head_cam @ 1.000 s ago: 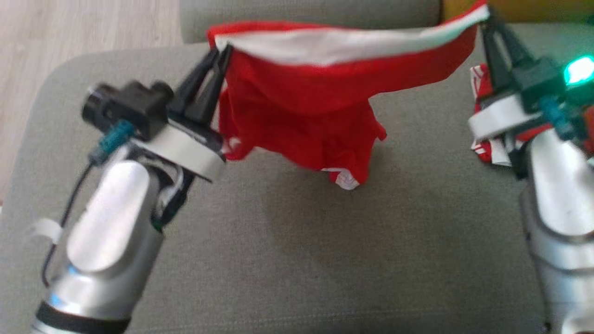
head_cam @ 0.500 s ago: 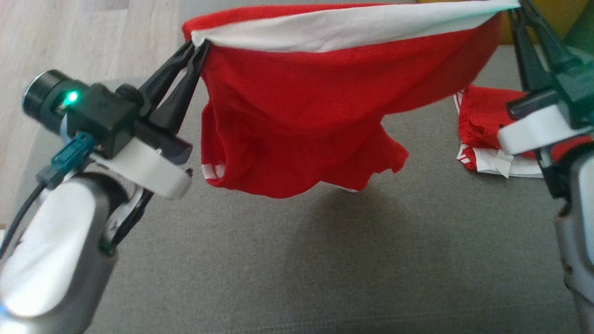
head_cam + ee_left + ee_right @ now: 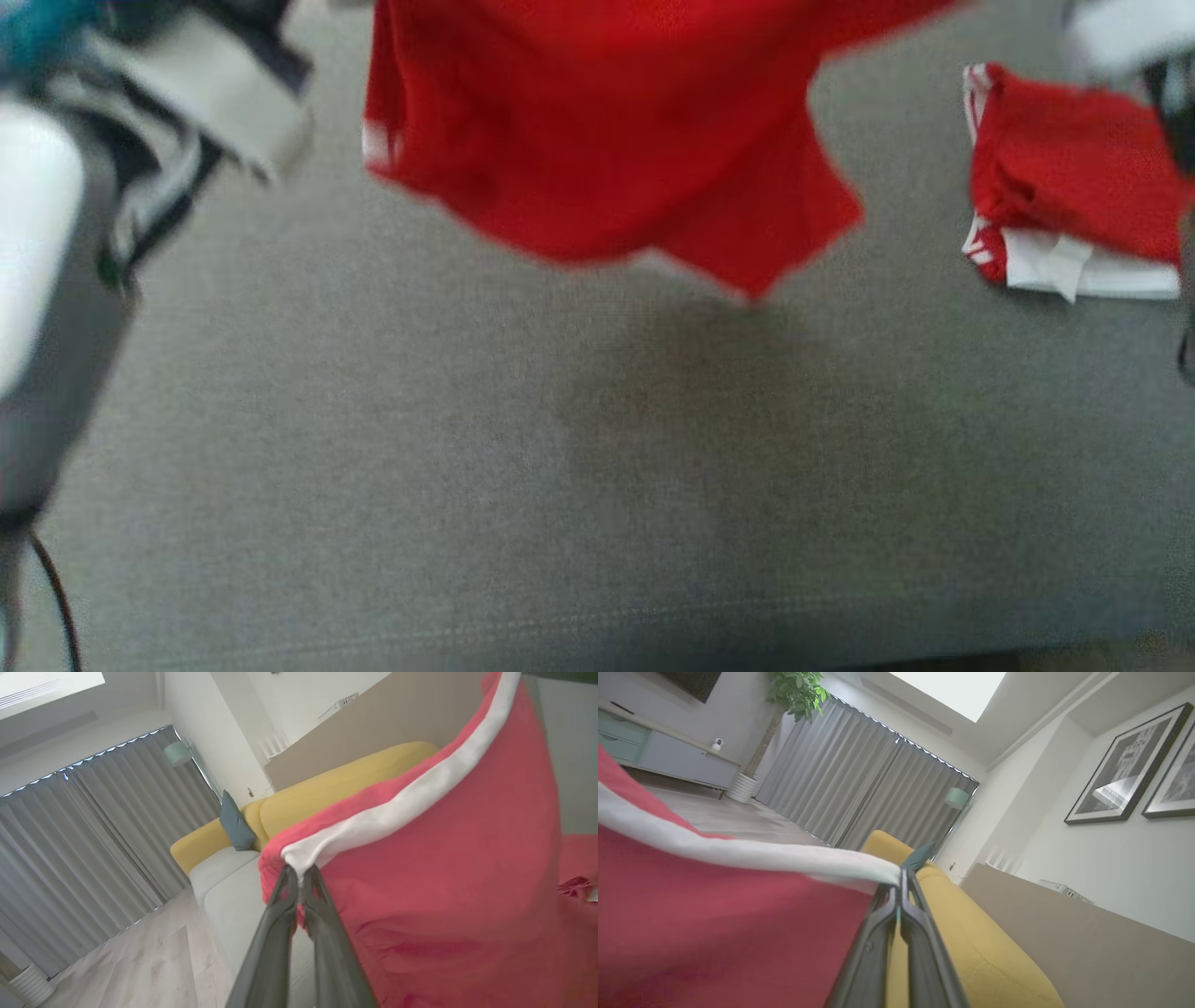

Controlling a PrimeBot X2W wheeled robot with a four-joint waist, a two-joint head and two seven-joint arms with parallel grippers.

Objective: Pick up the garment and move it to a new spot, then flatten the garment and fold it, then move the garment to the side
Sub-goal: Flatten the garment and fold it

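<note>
Jaws on both arms are closed tight on the red garment [image 3: 597,140], one pair at each end of its white waistband [image 3: 397,812]. Left jaws: the left fingers [image 3: 275,942] meet on the band's corner at frame centre, and the cloth hangs away toward 3 o'clock. Right jaws: the right fingers [image 3: 878,952] meet on the opposite corner, and the band runs off toward 9 o'clock. The band is stretched between the two grips.

Head view, near to far: the grey cushion [image 3: 560,485] lies nearest, with a shadow [image 3: 709,392] on it at centre. The left forearm [image 3: 37,280], blurred, stands at 9 o'clock. The garment hangs at 12 o'clock, its lower edge clear of the cushion. A folded red-and-white piece [image 3: 1074,187] rests on the cushion at 2 o'clock, apart from the held garment.

Change from half a second ago: the head view has shifted and blurred. The garment's hem and the folded piece both sit higher in frame. Both grips are unchanged.

Farthest, in the wrist views: a yellow sofa [image 3: 980,942], then grey curtains [image 3: 859,793].
</note>
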